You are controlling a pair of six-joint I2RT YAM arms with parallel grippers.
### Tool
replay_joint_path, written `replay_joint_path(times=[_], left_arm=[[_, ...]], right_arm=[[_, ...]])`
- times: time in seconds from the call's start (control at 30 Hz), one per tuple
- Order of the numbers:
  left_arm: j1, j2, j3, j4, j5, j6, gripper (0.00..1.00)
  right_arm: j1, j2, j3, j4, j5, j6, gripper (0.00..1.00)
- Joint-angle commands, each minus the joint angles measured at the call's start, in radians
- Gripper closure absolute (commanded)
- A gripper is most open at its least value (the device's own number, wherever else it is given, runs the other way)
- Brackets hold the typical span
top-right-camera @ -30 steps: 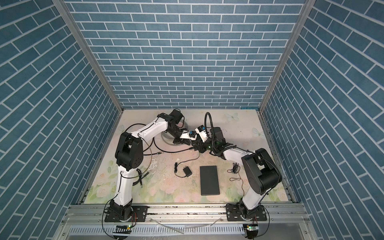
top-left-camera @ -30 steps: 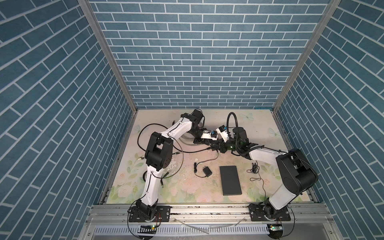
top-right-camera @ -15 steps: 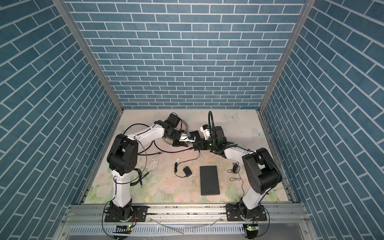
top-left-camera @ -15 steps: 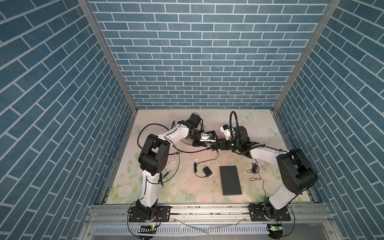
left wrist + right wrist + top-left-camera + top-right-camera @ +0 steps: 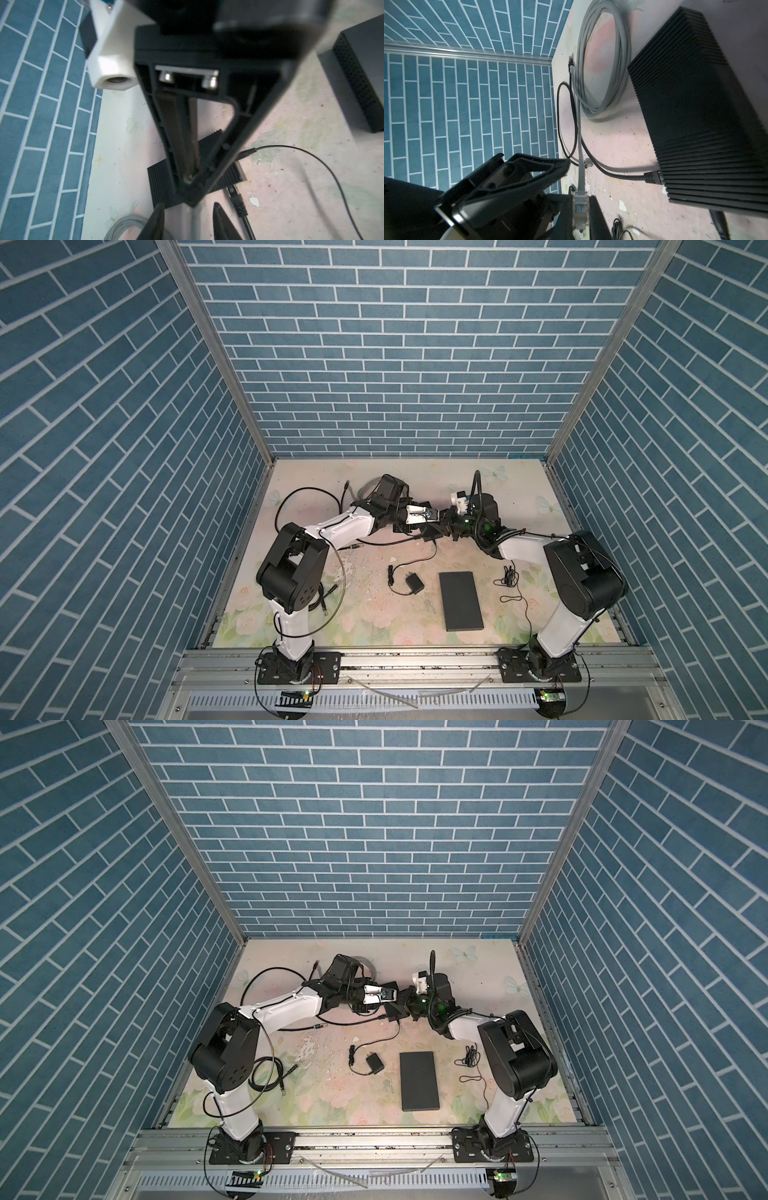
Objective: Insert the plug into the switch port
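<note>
The plug (image 5: 581, 209) is a clear connector on a grey cable (image 5: 580, 145), and my right gripper (image 5: 580, 200) is shut on it. The switch (image 5: 695, 114) is a ribbed black box lying beside it, with a black plug (image 5: 652, 177) seated in its side. My left gripper (image 5: 188, 204) stands open; the grey cable (image 5: 194, 222) runs between its fingers (image 5: 159, 220) without being gripped. In both top views the two grippers (image 5: 434, 514) (image 5: 448, 517) meet tip to tip above the switch (image 5: 430, 536) at the middle of the table.
A coil of grey cable (image 5: 602, 62) lies behind the switch. A larger flat black box (image 5: 461, 605), a black power adapter (image 5: 414, 585) with its thin cord and a small wire bundle (image 5: 509, 574) lie nearer the front. Black cables loop at the left (image 5: 299, 497).
My left gripper has gone from shut to open and let go of the cable end. The plug stays in my right gripper. The left arm's elbow has swung leftward.
</note>
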Motion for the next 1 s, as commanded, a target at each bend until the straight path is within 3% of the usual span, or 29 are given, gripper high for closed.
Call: replay_joint_path(times=[0.0, 0.47, 0.63, 0.73, 0.87, 0.97], left_arm=[[0.004, 0.040, 0.020, 0.016, -0.021, -0.008, 0.65], [0.030, 0.063, 0.065, -0.077, 0.010, 0.029, 0.80], [0.031, 0.067, 0.077, -0.100, 0.037, 0.036, 0.96], [0.032, 0.077, 0.103, -0.157, 0.066, 0.066, 1.00], [0.047, 0.100, 0.172, -0.309, 0.150, 0.109, 1.00], [0.057, 0.116, 0.218, -0.411, 0.204, 0.142, 1.00]], right_arm=[[-0.001, -0.002, -0.023, 0.089, -0.005, 0.095, 1.00], [-0.002, 0.017, -0.031, 0.103, -0.005, 0.098, 1.00], [-0.002, 0.017, -0.029, 0.103, -0.002, 0.099, 1.00], [-0.002, 0.019, -0.034, 0.103, -0.004, 0.094, 1.00], [-0.017, -0.013, -0.040, 0.106, -0.033, 0.004, 0.87], [-0.052, -0.107, -0.045, -0.031, -0.031, -0.220, 0.71]])
